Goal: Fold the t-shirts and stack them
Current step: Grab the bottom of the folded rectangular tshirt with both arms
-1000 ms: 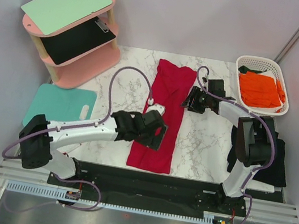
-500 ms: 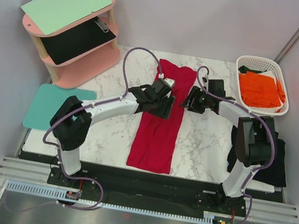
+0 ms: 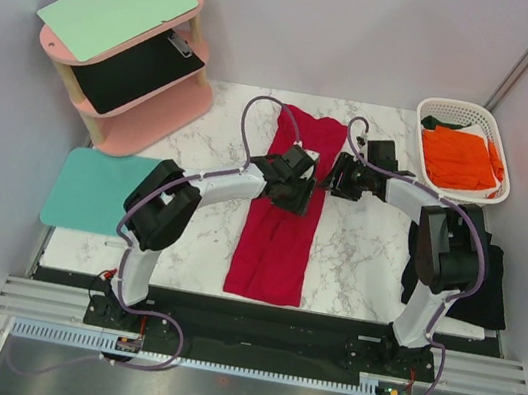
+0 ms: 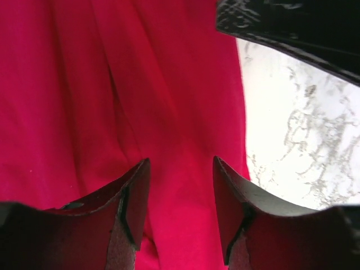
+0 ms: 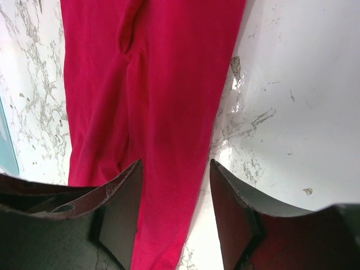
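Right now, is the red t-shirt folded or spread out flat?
Partly folded: the red t-shirt lies as one long narrow strip, no sleeves sticking out, not yet folded crosswise.

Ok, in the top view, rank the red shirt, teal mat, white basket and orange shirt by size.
Largest: red shirt.
Then teal mat and white basket, too alike to rank.
Smallest: orange shirt, inside the basket.

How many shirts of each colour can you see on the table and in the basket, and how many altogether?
Red shirt: 1
Orange shirt: 1
Black shirt: 1
Dark green shirt: 1
Total: at least 4
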`<state>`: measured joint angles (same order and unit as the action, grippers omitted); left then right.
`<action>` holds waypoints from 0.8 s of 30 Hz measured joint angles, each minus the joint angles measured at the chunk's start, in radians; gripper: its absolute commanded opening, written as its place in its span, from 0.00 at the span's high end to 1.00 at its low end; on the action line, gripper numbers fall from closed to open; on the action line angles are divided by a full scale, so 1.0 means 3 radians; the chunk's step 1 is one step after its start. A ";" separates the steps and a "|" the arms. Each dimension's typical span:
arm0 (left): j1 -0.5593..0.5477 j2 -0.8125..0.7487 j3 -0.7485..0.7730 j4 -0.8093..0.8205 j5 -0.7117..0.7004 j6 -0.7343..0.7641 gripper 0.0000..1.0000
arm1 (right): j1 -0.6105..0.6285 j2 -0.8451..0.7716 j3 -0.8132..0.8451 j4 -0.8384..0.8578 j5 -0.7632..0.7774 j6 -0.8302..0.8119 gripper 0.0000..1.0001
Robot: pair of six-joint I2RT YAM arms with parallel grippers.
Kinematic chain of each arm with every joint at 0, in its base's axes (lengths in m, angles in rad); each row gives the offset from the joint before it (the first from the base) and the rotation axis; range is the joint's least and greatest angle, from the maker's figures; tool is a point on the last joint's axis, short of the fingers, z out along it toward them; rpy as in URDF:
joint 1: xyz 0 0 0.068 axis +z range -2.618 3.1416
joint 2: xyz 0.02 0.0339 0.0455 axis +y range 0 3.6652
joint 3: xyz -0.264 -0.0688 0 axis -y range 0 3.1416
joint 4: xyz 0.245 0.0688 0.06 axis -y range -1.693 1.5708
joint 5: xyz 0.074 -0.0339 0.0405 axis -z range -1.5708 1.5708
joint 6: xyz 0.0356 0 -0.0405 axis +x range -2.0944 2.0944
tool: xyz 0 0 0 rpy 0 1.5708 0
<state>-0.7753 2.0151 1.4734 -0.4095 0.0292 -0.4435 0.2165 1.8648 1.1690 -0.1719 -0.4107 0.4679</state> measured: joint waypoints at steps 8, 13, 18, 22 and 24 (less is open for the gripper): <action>0.0094 0.0206 0.0022 0.0004 0.0017 0.0000 0.63 | 0.0000 0.0023 0.0000 0.0001 -0.0009 0.0000 0.41; 0.0145 0.0234 0.0025 0.0027 0.0009 0.0017 0.98 | 0.0000 0.0079 0.0000 0.0000 -0.0010 0.0000 0.41; 0.0153 0.0234 0.0025 0.0027 0.0003 0.0028 0.98 | 0.0000 0.0102 0.0000 0.0000 -0.0010 0.0000 0.41; 0.0153 0.0230 0.0013 0.0032 -0.0004 0.0028 0.98 | 0.0000 0.0103 0.0000 0.0000 -0.0010 0.0000 0.41; 0.0153 0.0207 -0.0025 0.0048 -0.0006 0.0028 0.98 | 0.0000 0.0103 0.0000 0.0000 -0.0010 0.0001 0.41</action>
<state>-0.7296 2.0773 1.4658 -0.3950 0.0273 -0.4351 0.2165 1.8957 1.1690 -0.1719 -0.4137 0.4683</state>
